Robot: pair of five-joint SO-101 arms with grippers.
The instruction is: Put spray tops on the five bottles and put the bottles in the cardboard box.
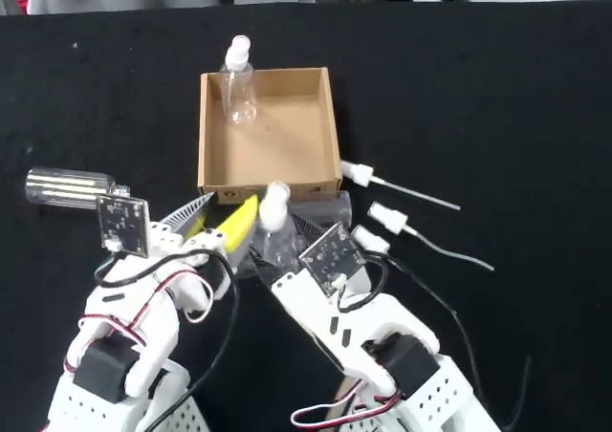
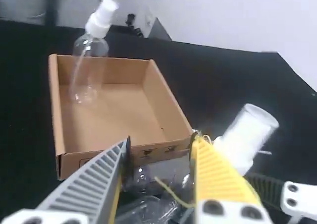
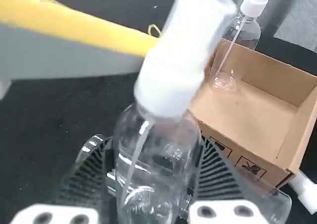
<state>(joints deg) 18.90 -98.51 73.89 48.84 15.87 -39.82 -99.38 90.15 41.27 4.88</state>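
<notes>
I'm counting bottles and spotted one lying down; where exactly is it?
In the high view, the clear bottle lies on its side on the black table, out on the left, a short way left of the cardboard box.

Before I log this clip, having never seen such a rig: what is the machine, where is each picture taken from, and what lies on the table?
Two small robot arms sit side by side at a black table. One picture looks down from a fixed camera. The other two come from a camera on each arm's wrist. The right pincer is shut on a clear bottle with a white spray top on it, just in front of the cardboard box. The left pincer is open beside that bottle. A second topped bottle stands in a far corner of the box. Seen from above, an untopped bottle lies left of the box and loose spray tops lie to its right.
</notes>
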